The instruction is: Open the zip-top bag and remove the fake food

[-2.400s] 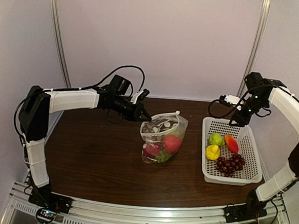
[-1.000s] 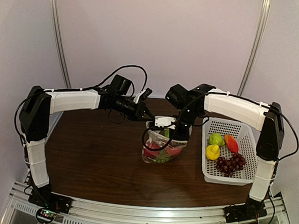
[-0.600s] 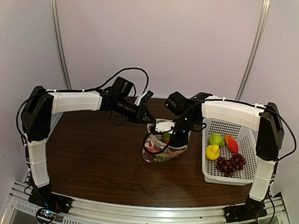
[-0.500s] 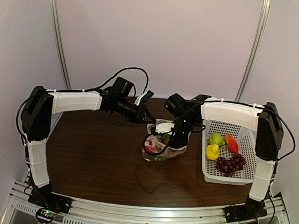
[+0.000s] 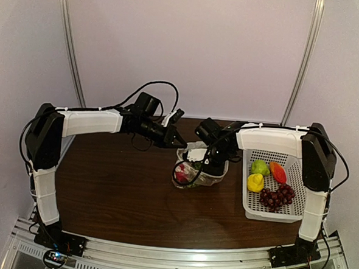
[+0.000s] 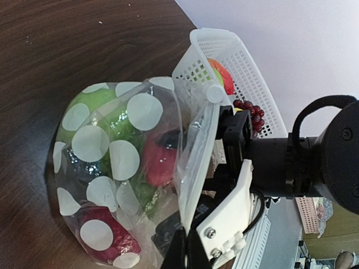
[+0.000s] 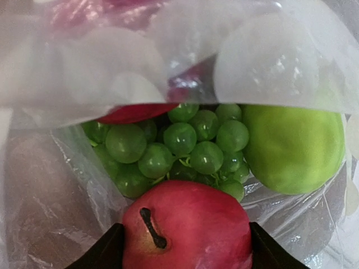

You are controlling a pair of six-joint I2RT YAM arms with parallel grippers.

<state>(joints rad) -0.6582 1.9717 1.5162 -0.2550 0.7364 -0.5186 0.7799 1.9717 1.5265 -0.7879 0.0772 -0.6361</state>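
One red fruit (image 7: 188, 224) sits inside right end effector (image 7: 185, 240).

Dotted zip-top bag (image 6: 118, 162) stands open (green grapes (image 7: 179, 148), red apple (image 7: 188, 230) inside).

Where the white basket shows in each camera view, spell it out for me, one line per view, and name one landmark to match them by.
Top external: the white basket stands at the right of the table, right of the zip-top bag.
Left wrist: upper middle of the picture, beyond the dotted bag.
Right wrist: not in it; this view looks into the bag.
Shared landmark: the zip-top bag, seen in all three views.
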